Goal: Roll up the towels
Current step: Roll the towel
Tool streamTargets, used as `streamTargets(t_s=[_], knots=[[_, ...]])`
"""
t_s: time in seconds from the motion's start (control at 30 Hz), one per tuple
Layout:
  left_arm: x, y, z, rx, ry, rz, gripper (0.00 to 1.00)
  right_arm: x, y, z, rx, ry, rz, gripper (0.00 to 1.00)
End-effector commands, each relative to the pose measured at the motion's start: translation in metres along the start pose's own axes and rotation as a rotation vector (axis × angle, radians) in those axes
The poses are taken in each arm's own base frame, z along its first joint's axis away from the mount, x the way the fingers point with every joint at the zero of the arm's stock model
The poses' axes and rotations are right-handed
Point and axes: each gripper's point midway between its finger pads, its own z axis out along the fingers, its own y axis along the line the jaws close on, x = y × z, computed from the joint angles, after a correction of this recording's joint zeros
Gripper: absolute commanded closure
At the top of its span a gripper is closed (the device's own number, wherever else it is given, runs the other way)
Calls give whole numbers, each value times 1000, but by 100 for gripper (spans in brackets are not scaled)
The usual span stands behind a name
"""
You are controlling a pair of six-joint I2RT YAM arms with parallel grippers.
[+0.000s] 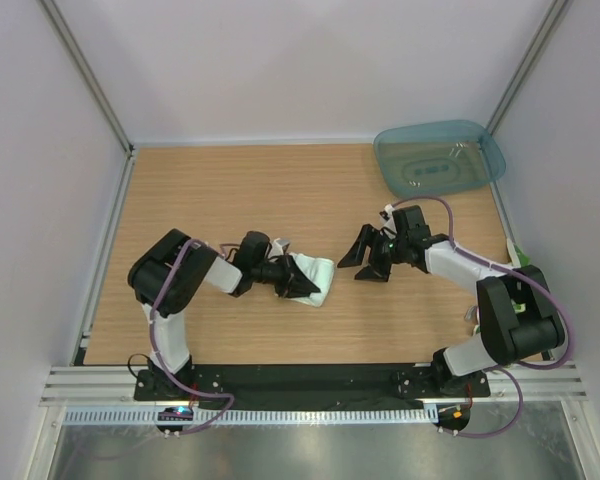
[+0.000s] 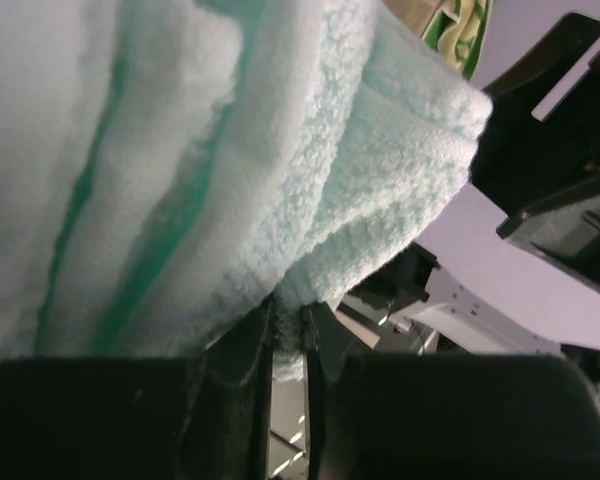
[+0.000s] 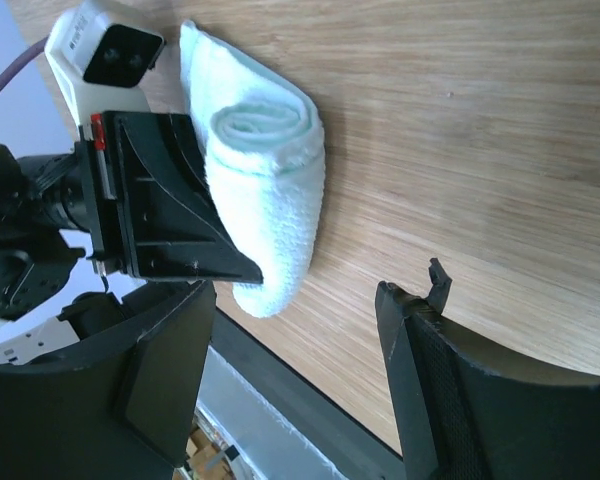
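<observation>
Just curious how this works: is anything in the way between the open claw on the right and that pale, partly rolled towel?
Nothing visible. Only bare table lies between the open right gripper and the towel. The left gripper grips the towel from its opposite side, outside that gap.

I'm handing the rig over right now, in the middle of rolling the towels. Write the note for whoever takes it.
Left gripper: shut on the mint towel, mid-table.
Right gripper: open, holding nothing, just right of the towel and apart from it.
Mint towel: only partly rolled, lying on the table.
Tray: far right corner.
Under way: rolling the mint towel.
Left: finish rolling it, then release it. The patterned towel is not clearly in view, so find it and roll it.
</observation>
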Motion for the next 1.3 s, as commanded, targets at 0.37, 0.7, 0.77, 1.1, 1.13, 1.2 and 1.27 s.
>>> streamTargets(t_s=[0.37, 0.7, 0.77, 1.1, 1.13, 1.2, 1.27], knots=[[-19, 2, -17, 133, 34, -211, 91, 7, 18, 39, -69, -46, -99, 28], [-15, 24, -15, 88, 51, -275, 91, 3, 25, 75, -95, -68, -85, 33], [-14, 24, -16, 88, 54, -274, 91, 2, 27, 77, -105, -75, -87, 33], [-13, 24, -16, 87, 56, -269, 90, -11, 35, 75, -159, -170, -57, 35], [-13, 25, -16, 85, 57, -269, 90, -13, 39, 75, -177, -184, -62, 35], [-13, 24, -16, 86, 54, -267, 90, -14, 38, 79, -180, -179, -42, 35], [-14, 22, -16, 90, 55, -260, 90, -14, 36, 83, -192, -184, -33, 36]])
